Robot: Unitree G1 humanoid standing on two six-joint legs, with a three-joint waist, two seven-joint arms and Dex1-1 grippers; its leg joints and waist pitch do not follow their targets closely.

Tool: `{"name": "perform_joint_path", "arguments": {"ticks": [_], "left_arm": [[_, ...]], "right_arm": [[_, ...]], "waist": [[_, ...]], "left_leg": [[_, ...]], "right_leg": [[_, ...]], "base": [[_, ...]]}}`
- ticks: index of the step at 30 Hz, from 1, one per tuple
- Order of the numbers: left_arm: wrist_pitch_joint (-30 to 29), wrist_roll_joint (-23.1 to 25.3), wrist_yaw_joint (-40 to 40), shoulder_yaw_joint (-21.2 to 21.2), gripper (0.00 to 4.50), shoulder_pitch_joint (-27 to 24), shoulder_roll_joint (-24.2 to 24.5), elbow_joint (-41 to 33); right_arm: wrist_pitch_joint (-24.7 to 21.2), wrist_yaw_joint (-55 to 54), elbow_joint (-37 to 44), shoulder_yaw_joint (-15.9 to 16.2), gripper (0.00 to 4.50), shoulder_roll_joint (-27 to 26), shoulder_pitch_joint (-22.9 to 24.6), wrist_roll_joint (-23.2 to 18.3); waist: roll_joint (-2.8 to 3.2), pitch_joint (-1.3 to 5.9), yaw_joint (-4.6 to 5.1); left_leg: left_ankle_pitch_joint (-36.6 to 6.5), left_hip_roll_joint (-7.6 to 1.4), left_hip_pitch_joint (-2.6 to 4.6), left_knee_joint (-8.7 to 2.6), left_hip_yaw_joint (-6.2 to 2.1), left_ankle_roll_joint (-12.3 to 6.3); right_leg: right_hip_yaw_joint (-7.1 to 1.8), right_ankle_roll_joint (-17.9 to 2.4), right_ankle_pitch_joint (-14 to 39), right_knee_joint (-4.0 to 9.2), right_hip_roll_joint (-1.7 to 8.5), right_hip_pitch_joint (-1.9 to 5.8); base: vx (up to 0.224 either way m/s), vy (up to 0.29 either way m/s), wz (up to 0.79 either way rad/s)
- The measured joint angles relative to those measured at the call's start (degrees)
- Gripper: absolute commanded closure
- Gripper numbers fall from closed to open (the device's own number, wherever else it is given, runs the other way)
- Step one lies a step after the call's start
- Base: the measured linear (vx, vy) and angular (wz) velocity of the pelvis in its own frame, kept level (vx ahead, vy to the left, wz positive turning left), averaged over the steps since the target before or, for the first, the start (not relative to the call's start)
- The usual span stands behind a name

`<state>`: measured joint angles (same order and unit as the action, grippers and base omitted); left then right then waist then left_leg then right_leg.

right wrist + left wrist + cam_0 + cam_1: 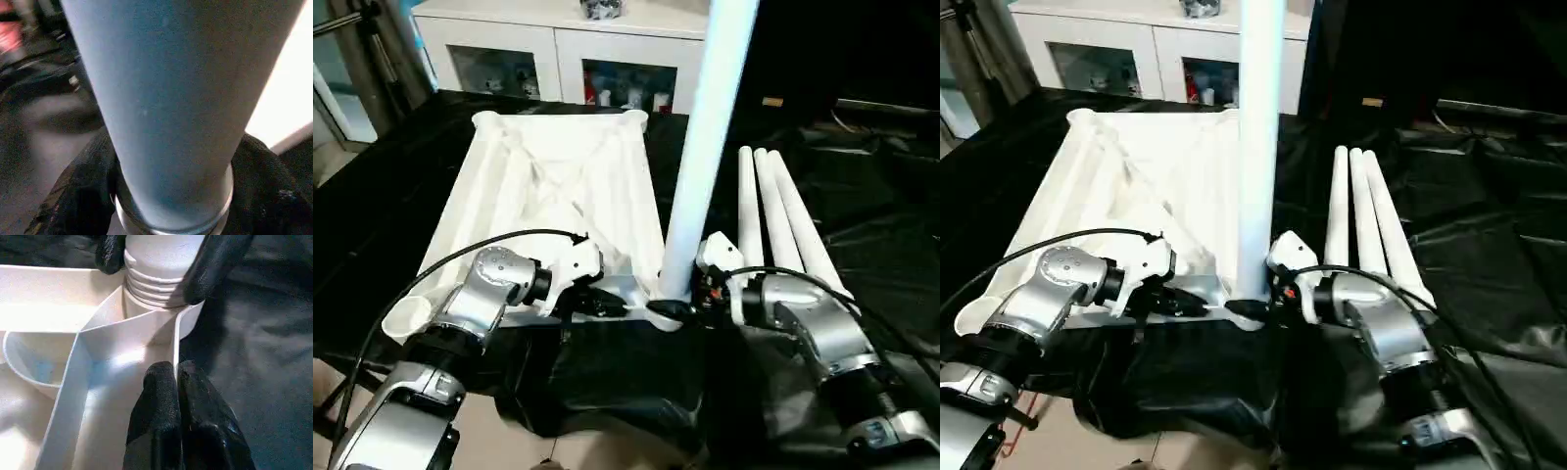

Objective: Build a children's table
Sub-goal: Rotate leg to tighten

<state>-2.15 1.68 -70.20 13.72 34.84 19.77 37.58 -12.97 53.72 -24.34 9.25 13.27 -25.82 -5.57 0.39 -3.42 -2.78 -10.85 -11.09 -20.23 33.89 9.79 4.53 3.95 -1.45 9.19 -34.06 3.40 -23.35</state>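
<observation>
Silver forearms nearest, over black plastic sheeting [862,196] covering raised worktable. Left gripper [178,382] pinched shut on thin rim wall of white ribbed plastic tabletop [563,186], lying underside up. Right gripper [677,309] clasps base of upright white tapered leg [705,137], threaded end at near right corner socket. Three spare white legs [773,215] lie just right. White glass-fronted cabinet [558,49] behind.

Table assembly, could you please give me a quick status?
Left gripper shut on the tabletop wall. Right gripper around the upright leg at its threaded base. Three legs wait aside.
</observation>
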Motion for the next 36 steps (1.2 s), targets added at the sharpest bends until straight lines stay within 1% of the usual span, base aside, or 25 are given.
{"name": "perform_joint_path", "arguments": {"ticks": [1, 3, 4, 5, 6, 9, 12, 14, 17, 36], "left_arm": [[-0.51, 0.23, 2.09, -0.49, 4.50, 0.13, -0.51, 0.36], [-2.42, 0.62, 7.59, -1.40, 4.50, 1.22, -2.70, 1.85], [-2.90, 0.63, 8.96, -1.51, 4.50, 1.37, -3.43, 2.05], [-4.03, 0.67, 11.13, -1.78, 4.50, 1.52, -4.62, 2.16], [-4.77, 0.76, 12.51, -1.78, 4.50, 1.85, -5.13, 2.25], [-6.06, 1.43, 16.31, -2.18, 4.50, 3.08, -6.72, 3.42], [-6.53, 1.78, 18.19, -2.35, 4.50, 3.44, -7.64, 3.62], [-7.00, 1.81, 18.44, -2.65, 4.50, 3.57, -7.93, 3.62], [-7.12, 1.81, 18.50, -2.72, 4.50, 3.64, -7.99, 3.62], [-7.15, 1.82, 18.63, -2.72, 4.50, 3.65, -8.05, 3.62]], "right_arm": [[0.29, -3.32, -1.73, -0.65, 1.83, -1.51, -0.94, 0.62], [0.54, -12.27, -6.09, -3.03, 1.83, -5.31, -3.51, 1.63], [0.56, -14.53, -6.91, -3.53, 1.83, -5.91, -3.94, 1.72], [0.52, -17.75, -8.74, -5.07, 1.83, -7.42, -4.79, 1.54], [0.49, -19.78, -9.79, -5.77, 1.83, -8.17, -5.55, 1.52], [0.44, -25.62, -12.30, -7.48, 1.83, -10.35, -7.32, 1.46], [1.17, -27.85, -13.35, -7.63, 1.83, -10.86, -7.97, 1.69], [2.16, -28.20, -13.95, -7.63, 1.83, -10.96, -8.14, 1.85], [2.44, -28.26, -14.07, -7.63, 1.83, -10.96, -8.22, 1.98], [2.45, -28.30, -14.07, -7.63, 1.83, -10.98, -8.24, 2.23]], "waist": [[-0.01, -0.01, 0.48], [-0.06, -0.04, 1.31], [-0.07, -0.04, 1.40], [-0.08, -0.04, 1.55], [-0.07, -0.04, 1.62], [-0.07, -0.04, 1.56], [-0.07, -0.04, 1.24], [-0.06, -0.03, 1.16], [-0.06, -0.03, 1.07], [-0.06, -0.03, 1.07]], "left_leg": [[0.00, 0.00, 0.03, 0.02, 0.00, 0.01], [0.01, 0.03, 0.06, 0.03, -0.02, 0.01], [0.01, 0.03, 0.06, 0.03, -0.06, 0.01], [0.01, 0.03, 0.09, 0.03, -0.08, 0.01], [0.00, 0.05, 0.08, 0.03, -0.08, 0.01], [0.01, 0.05, 0.04, 0.02, -0.10, 0.01], [0.00, 0.05, 0.03, 0.01, -0.08, 0.01], [0.00, 0.05, 0.03, 0.01, -0.07, 0.01], [0.00, 0.04, 0.05, -0.01, -0.07, 0.01], [0.00, 0.04, 0.06, -0.02, -0.07, 0.01]], "right_leg": [[0.00, 0.01, 0.00, 0.00, 0.00, 0.00], [0.03, 0.03, 0.02, 0.08, 0.00, -0.05], [0.05, 0.03, 0.02, 0.12, 0.01, -0.06], [0.06, 0.03, 0.02, 0.14, 0.00, -0.04], [0.04, 0.03, 0.02, 0.14, 0.00, -0.05], [0.05, 0.02, 0.01, 0.11, 0.00, -0.06], [0.01, 0.00, -0.01, 0.10, 0.00, -0.04], [0.00, -0.06, -0.04, 0.06, 0.00, -0.03], [0.01, -0.07, -0.05, -0.01, 0.00, -0.03], [0.00, -0.05, -0.04, 0.01, 0.00, -0.03]], "base": [[0.000, 0.000, 0.00], [0.000, 0.000, 0.00], [0.000, 0.000, 0.00], [0.000, 0.000, 0.00], [0.000, 0.000, 0.00], [0.000, 0.000, 0.00], [0.000, 0.000, 0.00], [0.000, 0.000, 0.00], [0.000, 0.000, 0.00], [0.000, 0.000, 0.00]]}}
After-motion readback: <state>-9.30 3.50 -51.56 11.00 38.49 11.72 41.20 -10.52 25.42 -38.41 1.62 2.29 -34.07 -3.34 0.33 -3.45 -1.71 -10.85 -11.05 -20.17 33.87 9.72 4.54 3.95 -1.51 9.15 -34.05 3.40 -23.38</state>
